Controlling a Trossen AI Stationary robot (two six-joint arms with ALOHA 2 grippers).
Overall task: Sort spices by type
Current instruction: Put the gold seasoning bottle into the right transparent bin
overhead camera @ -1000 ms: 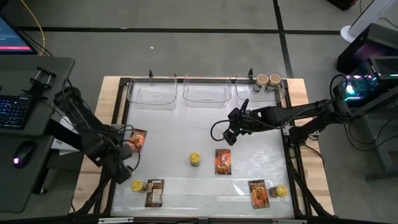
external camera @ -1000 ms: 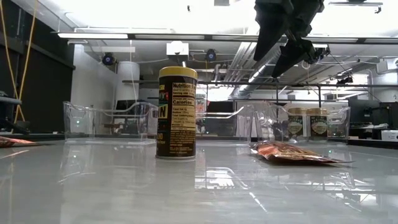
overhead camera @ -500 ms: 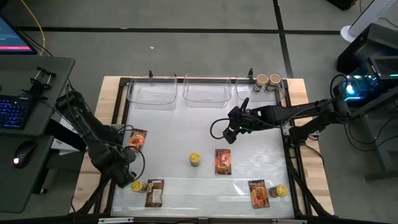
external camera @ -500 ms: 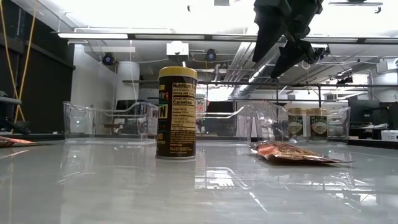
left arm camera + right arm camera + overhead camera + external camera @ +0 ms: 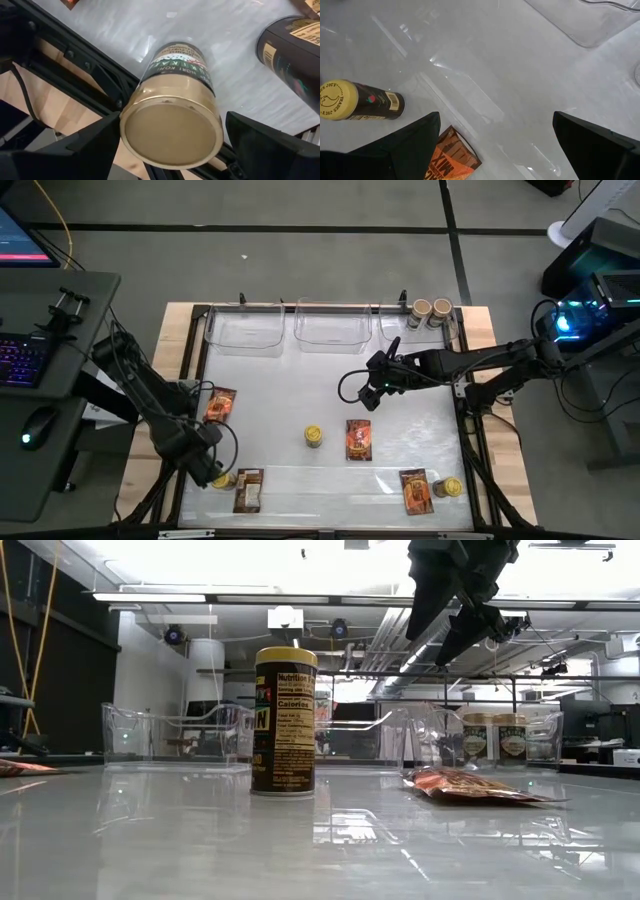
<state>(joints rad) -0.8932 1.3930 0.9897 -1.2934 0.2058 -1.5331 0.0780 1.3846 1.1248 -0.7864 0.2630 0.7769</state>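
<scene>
While the left gripper (image 5: pixel 172 145) hangs over the tan-lidded jar (image 5: pixel 172 127) at the near-left corner of the surface (image 5: pixel 290 390), fingers wide and flanking the lid without touching it, the step in hand reads as the pick of that jar. Next move, as I judge it: descend, close on the body, lift clear of the dark jar (image 5: pixel 292 50) just beside. Two tan-lidded jars (image 5: pixel 431 311) already stand by the far-right bin, probably inside it. Right gripper (image 5: pixel 495 150) waits mid-surface above a packet (image 5: pixel 358 439), fingers wide.
</scene>
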